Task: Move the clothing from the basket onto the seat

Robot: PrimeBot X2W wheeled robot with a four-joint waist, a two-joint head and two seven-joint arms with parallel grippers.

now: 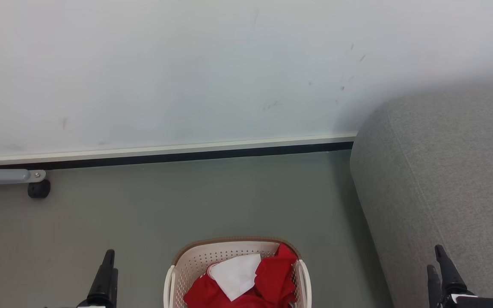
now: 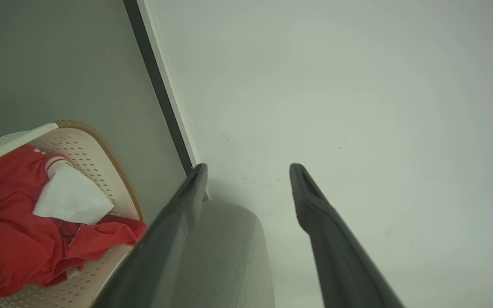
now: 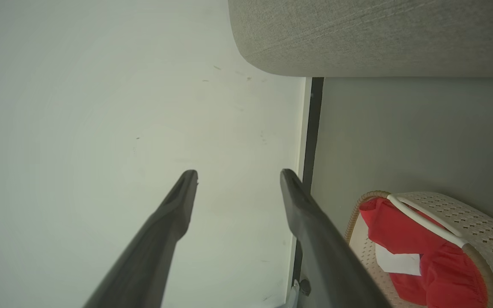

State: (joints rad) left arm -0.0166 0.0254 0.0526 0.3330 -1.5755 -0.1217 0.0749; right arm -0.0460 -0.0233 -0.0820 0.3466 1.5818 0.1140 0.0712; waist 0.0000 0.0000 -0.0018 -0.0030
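Grey floor (image 1: pixel 229 201) up to a white wall (image 1: pixel 229 64), pretty bare setup. Closest in, the left jaws and right jaws both gape wide, empty. Between them sits the basket (image 1: pixel 193 261) with the clothing (image 1: pixel 272 278) heaped inside. It looks soft, light and floppy, so I'd pinch a raised red fold and mind the rim. The seat (image 1: pixel 443 179) is off to the right, with a strip of floor between.

One basket (image 1: pixel 189 262), one seat (image 1: pixel 443 179)
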